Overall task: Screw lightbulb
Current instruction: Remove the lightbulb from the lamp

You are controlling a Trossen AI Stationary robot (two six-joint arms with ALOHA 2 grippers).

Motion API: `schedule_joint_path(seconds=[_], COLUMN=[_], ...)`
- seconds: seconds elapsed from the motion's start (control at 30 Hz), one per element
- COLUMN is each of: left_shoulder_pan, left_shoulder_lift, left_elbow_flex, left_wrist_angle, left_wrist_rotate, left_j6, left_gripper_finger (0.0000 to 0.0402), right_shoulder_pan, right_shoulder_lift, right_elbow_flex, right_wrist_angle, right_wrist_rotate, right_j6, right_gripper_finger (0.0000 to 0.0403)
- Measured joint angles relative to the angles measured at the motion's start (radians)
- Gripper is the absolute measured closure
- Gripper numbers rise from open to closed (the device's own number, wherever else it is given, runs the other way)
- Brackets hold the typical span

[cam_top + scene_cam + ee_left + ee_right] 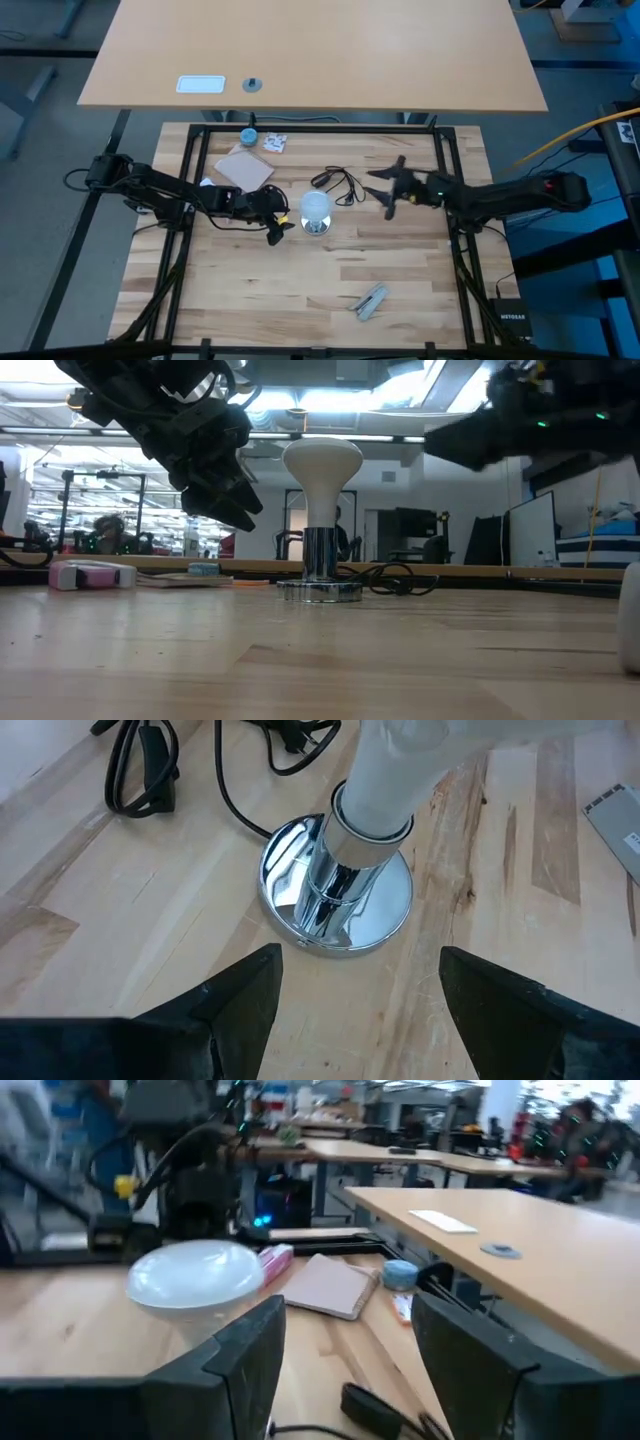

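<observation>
The frosted-white lightbulb [322, 465] stands upright with its neck in the chrome socket post of a round silver lamp base [320, 590] near the table's middle; it also shows in the high view [316, 207] and the left wrist view [400, 765]. My left gripper [278, 222] is open just left of the base, above the table, touching nothing. My right gripper [392, 187] is open to the right of the bulb, raised and apart from it; the bulb's globe shows in its wrist view [195, 1275].
A black cord [340, 182] with a switch runs from the base toward the far side. A brown card [243, 168], a blue cap [248, 136] and a small packet [275, 143] lie at the far left. A grey tool [370, 301] lies near the front right.
</observation>
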Motion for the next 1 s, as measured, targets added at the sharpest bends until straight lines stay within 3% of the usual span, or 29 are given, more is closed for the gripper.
schedule_joint_path(seconds=[0.2, 0.37, 0.6, 0.73, 1.0], left_shoulder_pan=[-0.001, -0.001, 0.0, 0.0, 0.0], left_shoulder_lift=[0.0, 0.0, 0.0, 0.0, 0.0], left_elbow_flex=[0.0, 0.0, 0.0, 0.0, 0.0], left_wrist_angle=[-0.001, -0.003, -0.002, 0.001, 0.001], left_wrist_rotate=[0.0, 0.0, -0.003, -0.003, -0.004], left_j6=[0.0, 0.002, 0.001, 0.001, -0.004], left_gripper_finger=[0.0139, 0.0139, 0.0139, 0.0139, 0.0139], right_shoulder_pan=[0.035, 0.032, 0.033, 0.033, 0.033], right_shoulder_lift=[0.232, 0.394, 0.602, 0.698, 0.853], right_elbow_flex=[0.125, 0.144, 0.144, 0.154, 0.274], right_wrist_angle=[0.001, 0.019, 0.203, 0.31, 0.31], right_wrist_rotate=[0.026, 0.038, 0.026, -0.002, -0.157], right_j6=[-0.115, -0.068, 0.003, 0.009, 0.028], right_gripper_finger=[0.0178, 0.0178, 0.0178, 0.0178, 0.0178])
